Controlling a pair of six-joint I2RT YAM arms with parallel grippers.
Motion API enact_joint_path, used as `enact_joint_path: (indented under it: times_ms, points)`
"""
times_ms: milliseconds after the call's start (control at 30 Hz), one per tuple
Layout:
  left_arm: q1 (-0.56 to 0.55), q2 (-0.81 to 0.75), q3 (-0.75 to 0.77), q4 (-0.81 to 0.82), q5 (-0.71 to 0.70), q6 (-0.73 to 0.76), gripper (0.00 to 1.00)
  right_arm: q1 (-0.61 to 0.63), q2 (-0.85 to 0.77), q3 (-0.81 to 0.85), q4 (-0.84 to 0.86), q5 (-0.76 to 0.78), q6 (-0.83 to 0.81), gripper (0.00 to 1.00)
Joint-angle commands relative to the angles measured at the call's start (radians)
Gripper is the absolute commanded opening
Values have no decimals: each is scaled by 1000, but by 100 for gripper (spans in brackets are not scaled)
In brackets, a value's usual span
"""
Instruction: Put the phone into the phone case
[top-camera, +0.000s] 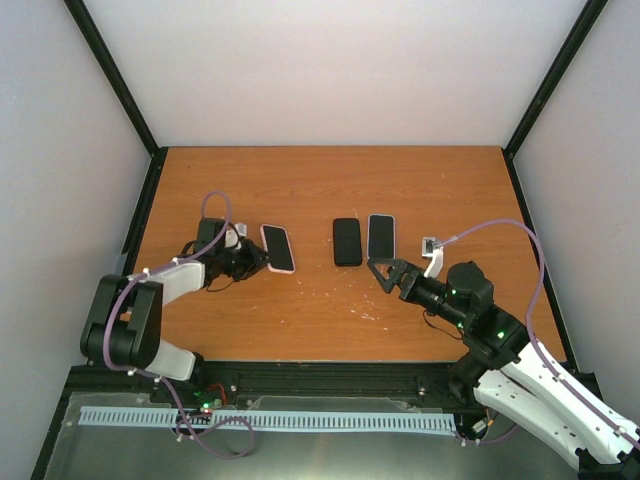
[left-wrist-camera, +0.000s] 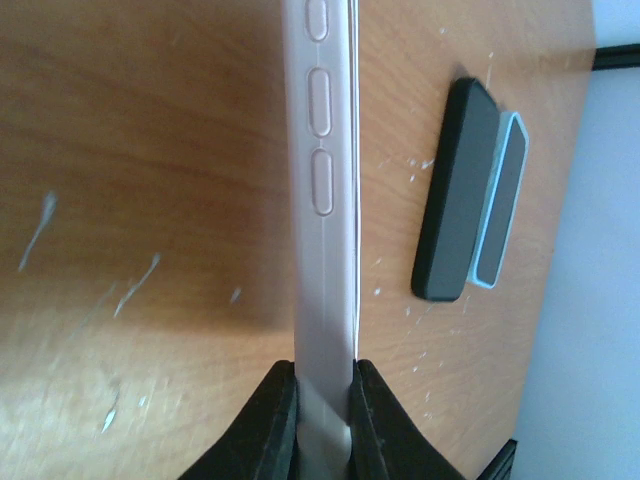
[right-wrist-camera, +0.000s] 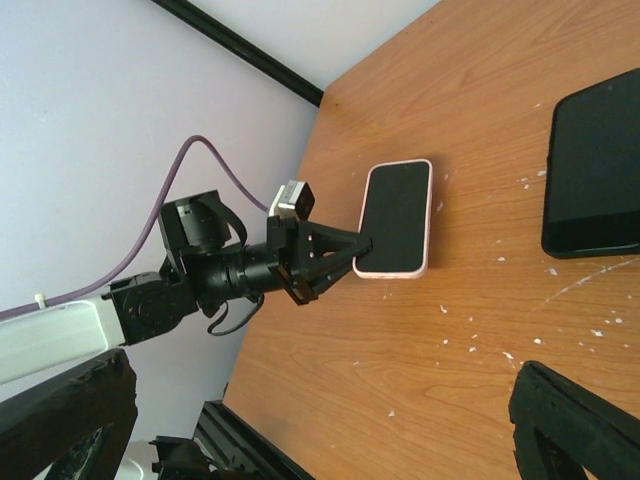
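My left gripper (left-wrist-camera: 325, 388) is clamped on the end of the pink-edged phone (left-wrist-camera: 325, 200), at frame centre. My right gripper (top-camera: 385, 270), jaws apart, is just below the black phone (top-camera: 347, 241) and blue-edged phone (top-camera: 381, 235).

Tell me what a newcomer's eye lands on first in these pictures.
The left gripper is clamped on a pink-edged phone, left of centre on the wooden table. In mid-table, a black slab and a pale-blue-edged phone lie side by side. The right gripper hangs open just in front of the blue-edged one.
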Motion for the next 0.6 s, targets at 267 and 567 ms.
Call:
enact_joint_path:
  times_ms: [267,567]
  points:
    - [7,120,65,144,76,-36,31,-5,-6,5,-61,66,-13,100]
    - [7,10,62,-19,-11,-3,88,-5,2,42,-119,116,-42,100]
